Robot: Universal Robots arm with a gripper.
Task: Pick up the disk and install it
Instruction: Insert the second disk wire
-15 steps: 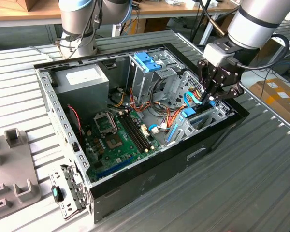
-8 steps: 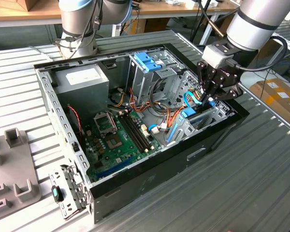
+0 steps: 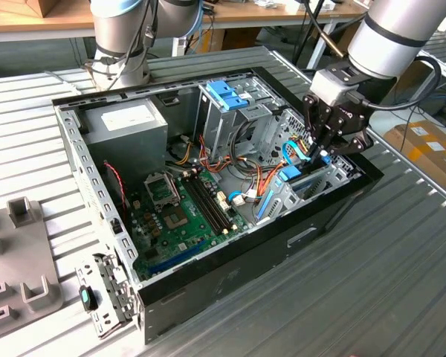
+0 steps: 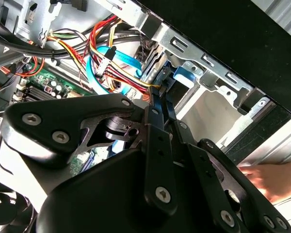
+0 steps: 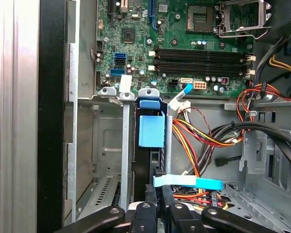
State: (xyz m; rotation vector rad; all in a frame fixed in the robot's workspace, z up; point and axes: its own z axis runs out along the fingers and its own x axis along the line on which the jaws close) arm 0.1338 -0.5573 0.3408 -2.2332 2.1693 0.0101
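Inside the 1 open computer case [image 3: 208, 286], the 1 gripper [image 3: 317, 156] is down at the 1 disk [image 5: 151, 131] standing in its bay.

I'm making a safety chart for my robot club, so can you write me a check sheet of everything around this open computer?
Surface: ribbed metal table carrying the open computer case.
Job's things: the disk stands on edge in the drive bay, light-blue rail showing.
Clutter: grey fixture and metal bracket at the exterior view's left.
Grippers: the gripper is down at the drive bay, right at the disk.
Cables: red, yellow and black wires beside the bay; a light-blue flat cable crosses near the gripper.
Surroundings: another arm's base, a cardboard box, a person's hand outside the case.
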